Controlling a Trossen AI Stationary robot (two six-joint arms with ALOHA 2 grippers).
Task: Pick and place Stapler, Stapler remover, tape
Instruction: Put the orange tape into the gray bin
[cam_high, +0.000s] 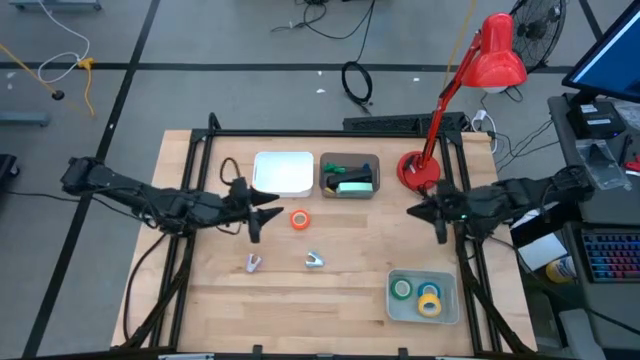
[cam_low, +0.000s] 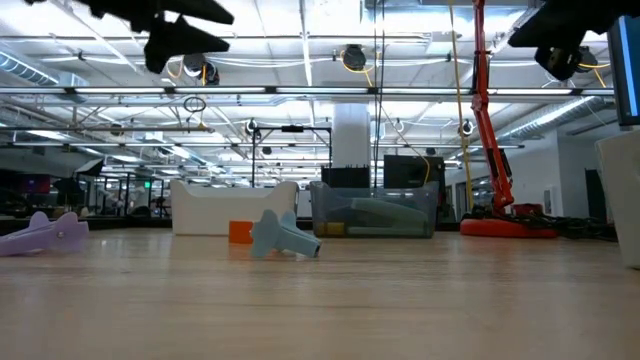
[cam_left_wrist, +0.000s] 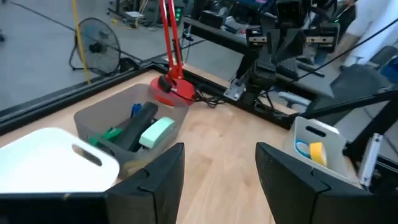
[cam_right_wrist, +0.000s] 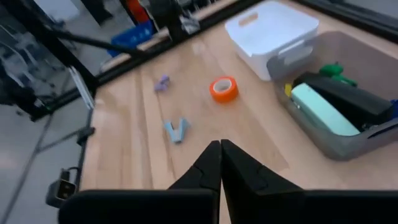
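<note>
An orange tape roll (cam_high: 300, 219) (cam_right_wrist: 224, 88) lies flat on the table. My left gripper (cam_high: 265, 210) (cam_left_wrist: 217, 174) hovers open above the table just to the left of it and touches nothing. My right gripper (cam_high: 420, 210) (cam_right_wrist: 221, 165) is shut and empty, raised near the red lamp's base. A blue stapler remover (cam_high: 315, 261) (cam_low: 283, 236) and a purple stapler remover (cam_high: 254, 263) (cam_right_wrist: 162, 82) lie on the wood nearer the front edge. A grey bin (cam_high: 349, 175) (cam_left_wrist: 130, 124) holds a dark stapler and a mint-green stapler. Green, blue and yellow tape rolls sit in a clear bin (cam_high: 423, 296).
A white open bin (cam_high: 283, 172) stands beside the grey bin at the table's far side. A red desk lamp (cam_high: 418, 168) stands at the far right corner. The orange tape roll lies between the two grippers. A black frame runs along the table's left, far and right edges.
</note>
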